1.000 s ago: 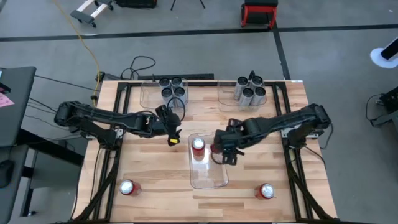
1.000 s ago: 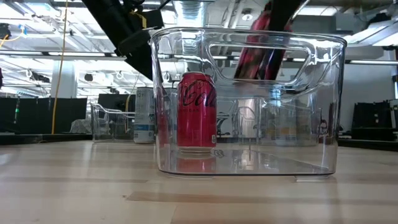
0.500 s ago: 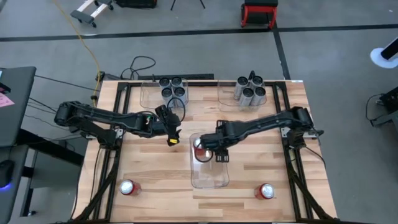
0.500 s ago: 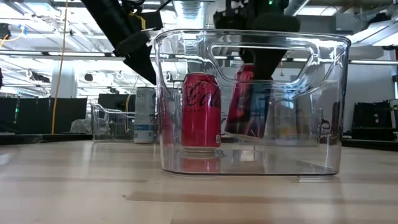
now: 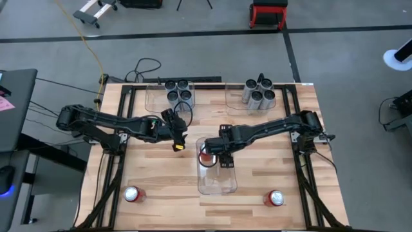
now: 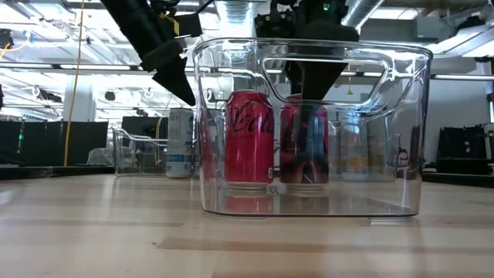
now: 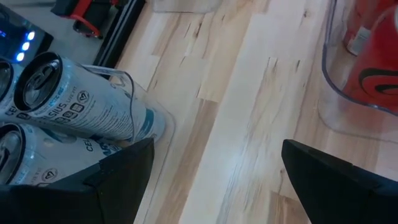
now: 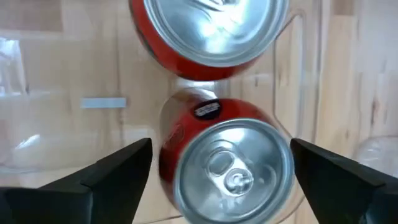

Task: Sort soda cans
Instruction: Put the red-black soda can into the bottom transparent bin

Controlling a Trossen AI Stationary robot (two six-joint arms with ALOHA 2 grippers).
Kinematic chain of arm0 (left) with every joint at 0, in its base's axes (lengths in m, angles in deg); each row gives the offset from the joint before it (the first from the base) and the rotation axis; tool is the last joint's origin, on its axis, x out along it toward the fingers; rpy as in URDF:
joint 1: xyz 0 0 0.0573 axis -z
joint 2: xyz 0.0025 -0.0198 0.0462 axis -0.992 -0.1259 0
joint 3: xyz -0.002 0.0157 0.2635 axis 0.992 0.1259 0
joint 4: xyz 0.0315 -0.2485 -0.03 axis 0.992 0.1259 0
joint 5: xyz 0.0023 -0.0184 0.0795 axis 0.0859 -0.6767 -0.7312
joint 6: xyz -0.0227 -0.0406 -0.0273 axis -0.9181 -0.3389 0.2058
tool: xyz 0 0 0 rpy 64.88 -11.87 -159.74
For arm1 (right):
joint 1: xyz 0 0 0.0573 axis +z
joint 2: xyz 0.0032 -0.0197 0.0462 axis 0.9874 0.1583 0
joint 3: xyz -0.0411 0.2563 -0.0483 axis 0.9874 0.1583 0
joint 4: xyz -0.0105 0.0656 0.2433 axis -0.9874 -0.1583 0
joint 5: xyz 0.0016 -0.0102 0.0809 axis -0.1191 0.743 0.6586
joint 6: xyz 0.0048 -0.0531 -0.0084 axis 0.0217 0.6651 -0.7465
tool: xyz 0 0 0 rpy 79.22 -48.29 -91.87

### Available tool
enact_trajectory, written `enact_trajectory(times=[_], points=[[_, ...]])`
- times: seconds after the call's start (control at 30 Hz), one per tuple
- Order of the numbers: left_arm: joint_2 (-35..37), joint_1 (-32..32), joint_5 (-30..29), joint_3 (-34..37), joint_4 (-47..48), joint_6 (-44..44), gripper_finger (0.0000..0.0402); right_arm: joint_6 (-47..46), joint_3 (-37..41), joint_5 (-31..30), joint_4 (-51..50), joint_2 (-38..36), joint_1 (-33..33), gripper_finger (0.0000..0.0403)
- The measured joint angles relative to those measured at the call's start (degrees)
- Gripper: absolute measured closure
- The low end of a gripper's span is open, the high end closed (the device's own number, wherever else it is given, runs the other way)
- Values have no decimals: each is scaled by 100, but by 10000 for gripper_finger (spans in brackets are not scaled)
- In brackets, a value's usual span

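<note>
A clear bin (image 5: pixel 217 183) stands mid-table with two red soda cans upright on its floor, side by side (image 6: pixel 248 139) (image 6: pixel 303 147). My right gripper (image 8: pixel 221 149) hangs open just above the second can (image 8: pixel 227 168), one finger on either side of its top and holding nothing. It also shows in the high view (image 5: pixel 215 154) and the low view (image 6: pixel 309 73). My left gripper (image 5: pixel 178 143) waits open left of the bin, over bare wood (image 7: pixel 217 162). Two more red cans stand on the table near the front (image 5: pixel 132 194) (image 5: pixel 274 198).
Two clear bins stand at the far edge. The left one (image 5: pixel 154 96) and the right one (image 5: pixel 235 96) each hold several dark-topped cans (image 5: pixel 178 91) (image 5: pixel 259 93). Pale cans in the left far bin show in the left wrist view (image 7: pixel 74 106). Bare wood lies between the bins.
My right gripper has gone down and toward the table's left, into the middle bin, carrying a red can that hung tilted. The can now stands upright on the bin's floor beside the first one, and the gripper has opened and let go.
</note>
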Motion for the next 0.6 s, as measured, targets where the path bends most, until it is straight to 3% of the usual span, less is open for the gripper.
enact_trajectory(times=[0.23,0.43,0.6], points=[[177,245,-26,7,86,345,54,-442,2,-24,-15,-86,0,14],[907,682,-3,7,220,460,54,-925,4,-41,129,-690,45,12],[1579,1133,29,7,626,36,54,-1446,14,-505,166,-1297,338,16]])
